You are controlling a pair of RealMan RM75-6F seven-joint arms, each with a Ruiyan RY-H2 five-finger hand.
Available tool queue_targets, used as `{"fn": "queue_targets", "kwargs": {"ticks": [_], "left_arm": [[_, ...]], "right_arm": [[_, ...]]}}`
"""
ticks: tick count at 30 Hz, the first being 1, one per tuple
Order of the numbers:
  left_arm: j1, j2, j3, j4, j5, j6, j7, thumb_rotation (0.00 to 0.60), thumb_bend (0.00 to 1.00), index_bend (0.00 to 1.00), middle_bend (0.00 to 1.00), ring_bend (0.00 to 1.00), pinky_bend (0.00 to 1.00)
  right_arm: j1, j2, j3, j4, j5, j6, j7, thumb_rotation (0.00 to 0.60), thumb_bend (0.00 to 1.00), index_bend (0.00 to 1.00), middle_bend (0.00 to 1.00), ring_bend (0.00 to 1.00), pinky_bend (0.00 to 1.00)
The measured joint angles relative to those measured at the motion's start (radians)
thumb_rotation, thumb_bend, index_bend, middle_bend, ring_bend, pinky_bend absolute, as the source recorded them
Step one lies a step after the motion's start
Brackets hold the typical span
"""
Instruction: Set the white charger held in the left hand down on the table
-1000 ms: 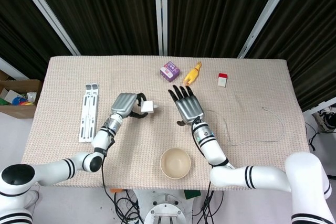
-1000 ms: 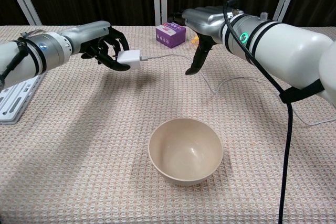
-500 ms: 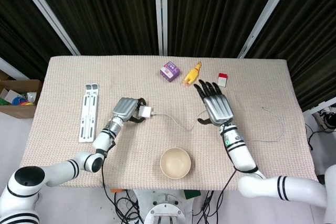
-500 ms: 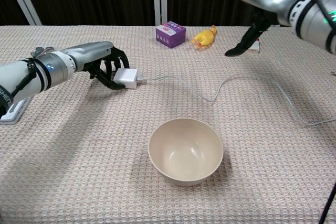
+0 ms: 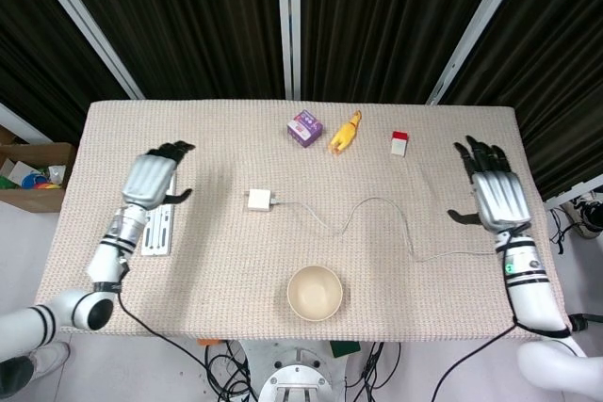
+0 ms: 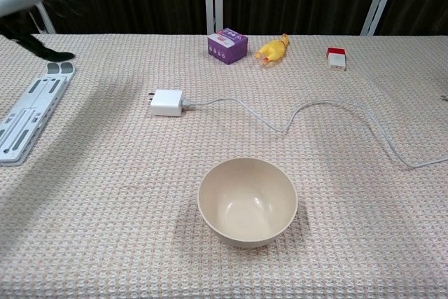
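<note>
Head view: the small white cube charger (image 5: 258,200) has been released and lies flat on the beige woven desk (image 5: 443,167), its thin white cable (image 5: 377,217) trailing off to the right. The left hand (image 5: 151,179) has been pulled away to the left and is now held over the white folding stand (image 5: 156,229), fingers spread, nothing gripped. The right hand (image 5: 497,197) has been drawn back to the right edge, fingers spread, empty. Half a second ago the charger was still enclosed by the left fingers; contact is now fully broken, so the set-down is judged complete.

Room: the charger is well apart from every desk edge. The round cream bowl (image 5: 315,292) sits near the front edge; the purple box (image 5: 305,127), yellow rubber chicken (image 5: 345,131) and small red-and-white block (image 5: 400,143) are lined along the far side. Open cloth is left on either side of the charger for retreat paths.

Chest view: the charger (image 6: 167,102) is confirmed resting on the cloth, plug prongs to the left, cable (image 6: 301,113) running right past the bowl (image 6: 247,201). Dark fingers and part of the silver back of the left hand (image 6: 31,15) are caught at the top-left corner, above the stand (image 6: 31,109). The right hand is not seen here.
</note>
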Motion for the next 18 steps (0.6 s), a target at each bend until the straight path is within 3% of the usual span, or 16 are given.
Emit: {"fn": "queue_targets", "kwargs": {"ticks": [7,18], "left_arm": [[0.21,0.204,0.08,-0.138,0.082,0.23,0.007,0.6,0.21,0.19,0.18,0.18,0.27],[0.482,0.243,0.216,-0.208,0.233,0.502,-0.023,0.6,0.21,0.19,0.18,0.18,0.25]], "right_arm": [[-0.146,0.074,-0.058,0.057,-0.172,0.061,0.239,0.6,0.08,0.0,0.0,0.0,0.0],[-0.361,0.024,-0.147,0.206,-0.403,0.269,0.416,0.6,0.11,0.0,0.0,0.0,0.0]]}}
